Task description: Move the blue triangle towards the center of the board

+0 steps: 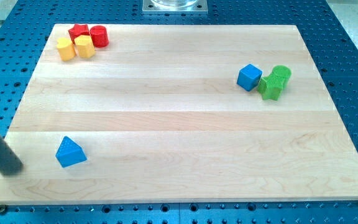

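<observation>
**A:** So where's the blue triangle [71,153] sitting right now?

**B:** Lower left of the frame, on the wooden board [179,124], near the board's left and bottom edges. It's looking like a little wedge with a ridged, 3D-printed kind of surface, peak pointing up toward the view's top, flat base toward the bottom. Bright blue, nothing touching it, and it's lying well away from the board's middle.

**A:** And the rod?

**B:** Coming in diagonally from the left edge of the frame. My tip [12,169] is resting just left of the triangle, slightly lower, right at the board's left border. There's a clear gap between them, so it isn't pressing on the block. It's a plain rod, so nothing is spreading or pinching there.

**A:** Other stuff?

**B:** Everything else is hanging out far away. Upper left corner is holding a tight cluster: a red star-ish block [78,32], a red cylinder [99,36], and two yellow blocks [84,46] [66,48] just below them. Over on the right side, a blue cube [249,77] is sitting beside two green blocks [281,75] [270,87] that are touching each other. The blue perforated table [353,74] is showing all around the board.
</observation>
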